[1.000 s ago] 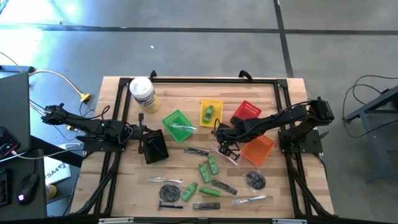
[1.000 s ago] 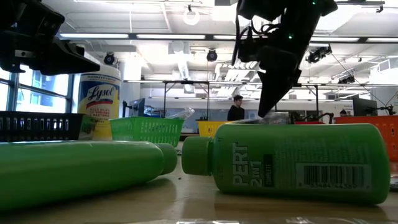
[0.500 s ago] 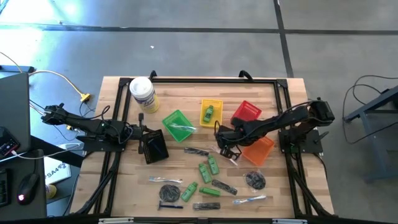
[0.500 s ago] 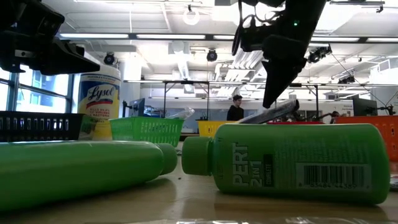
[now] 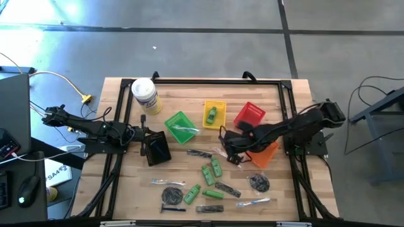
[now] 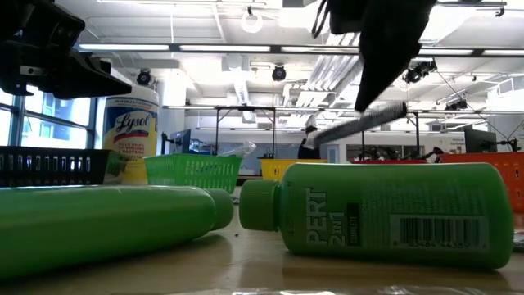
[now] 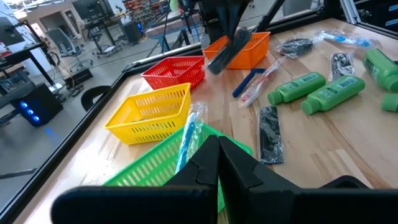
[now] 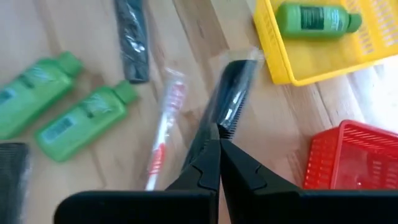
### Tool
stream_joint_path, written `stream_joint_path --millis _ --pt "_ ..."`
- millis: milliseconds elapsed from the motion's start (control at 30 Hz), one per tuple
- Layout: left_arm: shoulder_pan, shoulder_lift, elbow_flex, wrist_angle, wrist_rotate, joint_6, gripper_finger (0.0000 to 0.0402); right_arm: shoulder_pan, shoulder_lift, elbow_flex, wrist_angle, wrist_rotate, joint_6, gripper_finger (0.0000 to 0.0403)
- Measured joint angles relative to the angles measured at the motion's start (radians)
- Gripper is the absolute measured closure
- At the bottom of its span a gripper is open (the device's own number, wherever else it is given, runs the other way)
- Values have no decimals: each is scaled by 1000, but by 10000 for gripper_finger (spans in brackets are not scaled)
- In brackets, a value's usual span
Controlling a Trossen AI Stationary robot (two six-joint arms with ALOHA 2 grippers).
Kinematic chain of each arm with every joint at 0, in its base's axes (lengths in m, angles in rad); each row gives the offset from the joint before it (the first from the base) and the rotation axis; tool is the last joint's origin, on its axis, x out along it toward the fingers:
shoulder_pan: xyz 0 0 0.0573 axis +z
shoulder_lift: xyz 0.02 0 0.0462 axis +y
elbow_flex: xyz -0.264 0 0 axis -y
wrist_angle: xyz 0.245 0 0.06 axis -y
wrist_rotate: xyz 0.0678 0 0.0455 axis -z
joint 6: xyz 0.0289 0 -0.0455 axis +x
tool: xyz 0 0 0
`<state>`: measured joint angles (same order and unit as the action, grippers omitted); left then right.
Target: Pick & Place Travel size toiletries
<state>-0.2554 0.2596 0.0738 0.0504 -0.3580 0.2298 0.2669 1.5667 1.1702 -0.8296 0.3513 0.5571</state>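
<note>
The right gripper [image 8: 219,138] is clamped on a clear-wrapped black comb [image 8: 232,96], lifted above the desk [image 5: 278,94] between the yellow basket [image 5: 219,107] and orange basket [image 5: 266,153]. The left gripper [image 7: 219,144], closed and empty, waits by the green basket [image 5: 177,121]. Five green bottles [image 5: 207,174] show: four on the desk, one in the yellow basket.

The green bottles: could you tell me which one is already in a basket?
The green bottle lying in the yellow basket. It is the only one in a basket; the other green bottles lie loose on the bare table.
</note>
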Motion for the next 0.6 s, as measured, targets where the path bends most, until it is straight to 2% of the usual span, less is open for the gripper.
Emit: stream_joint_path --millis 300,600 --pt "0 0 0 0 -1 -4 402 42 -173 -11 4 35 -16 400" --pt "0 0 0 0 -1 -18 402 41 -367 -97 0 44 -14 400"
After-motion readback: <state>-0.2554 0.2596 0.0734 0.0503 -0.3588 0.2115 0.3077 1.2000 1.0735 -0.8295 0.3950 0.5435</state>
